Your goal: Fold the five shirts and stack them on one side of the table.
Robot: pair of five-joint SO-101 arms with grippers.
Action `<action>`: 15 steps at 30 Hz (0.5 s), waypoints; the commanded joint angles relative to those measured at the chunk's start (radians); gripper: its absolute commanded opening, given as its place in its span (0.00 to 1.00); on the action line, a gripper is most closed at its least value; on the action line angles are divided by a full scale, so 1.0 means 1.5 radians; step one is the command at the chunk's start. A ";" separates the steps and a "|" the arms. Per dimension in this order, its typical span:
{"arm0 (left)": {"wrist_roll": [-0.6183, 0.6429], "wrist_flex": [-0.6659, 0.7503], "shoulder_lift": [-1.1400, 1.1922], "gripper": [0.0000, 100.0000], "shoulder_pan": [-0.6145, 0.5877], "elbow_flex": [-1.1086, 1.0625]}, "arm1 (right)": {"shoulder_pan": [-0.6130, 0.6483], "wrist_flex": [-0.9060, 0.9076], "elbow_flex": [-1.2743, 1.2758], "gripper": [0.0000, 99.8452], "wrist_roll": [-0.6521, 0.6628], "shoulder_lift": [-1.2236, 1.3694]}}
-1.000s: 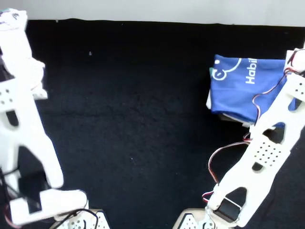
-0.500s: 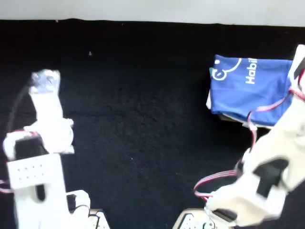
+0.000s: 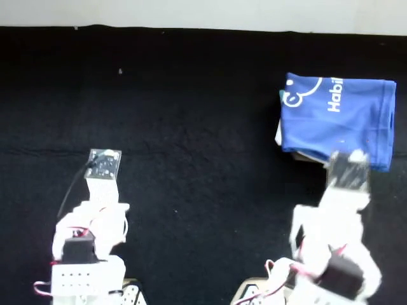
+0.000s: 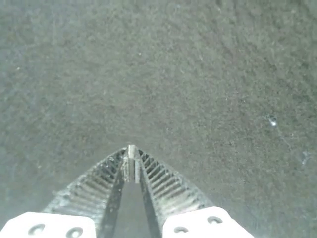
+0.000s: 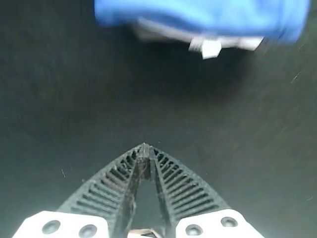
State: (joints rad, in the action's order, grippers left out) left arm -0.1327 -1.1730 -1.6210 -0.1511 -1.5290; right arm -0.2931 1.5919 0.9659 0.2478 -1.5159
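A stack of folded shirts (image 3: 337, 117) lies at the table's right side, a blue shirt with white print on top and paler layers under it. In the right wrist view the stack (image 5: 198, 20) sits ahead of my right gripper (image 5: 144, 148), which is shut and holds nothing. That arm (image 3: 337, 210) is drawn back near the front edge, just short of the stack. My left gripper (image 4: 131, 151) is shut and holds nothing over bare black cloth. The left arm (image 3: 95, 210) is folded back at the front left.
A black cloth (image 3: 191, 127) covers the whole table, with a pale wall strip along the far edge. Both arm bases stand at the front edge. A white tag (image 5: 211, 48) hangs from the stack's near side.
Both arms have pulled back from far out over the table to folded poses near their bases. The right arm has left the stack, and the shirts lie as before.
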 commanded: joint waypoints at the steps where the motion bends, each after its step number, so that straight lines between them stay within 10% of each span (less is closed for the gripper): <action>1: -0.001 0.011 -0.102 0.01 0.010 -0.051 | 0.009 -0.048 0.121 0.01 -0.004 -0.232; 8: -0.001 0.010 -0.119 0.01 0.010 -0.111 | 0.016 -0.127 0.325 0.01 -0.009 -0.159; 15: 0.003 -0.097 -0.119 0.01 0.012 -0.108 | 0.001 -0.202 0.443 0.01 -0.241 -0.158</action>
State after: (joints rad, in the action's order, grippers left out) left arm -0.1358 -1.2436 -1.7990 -0.1465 -1.6824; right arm -0.2777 1.3203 1.6118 0.0038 -1.7614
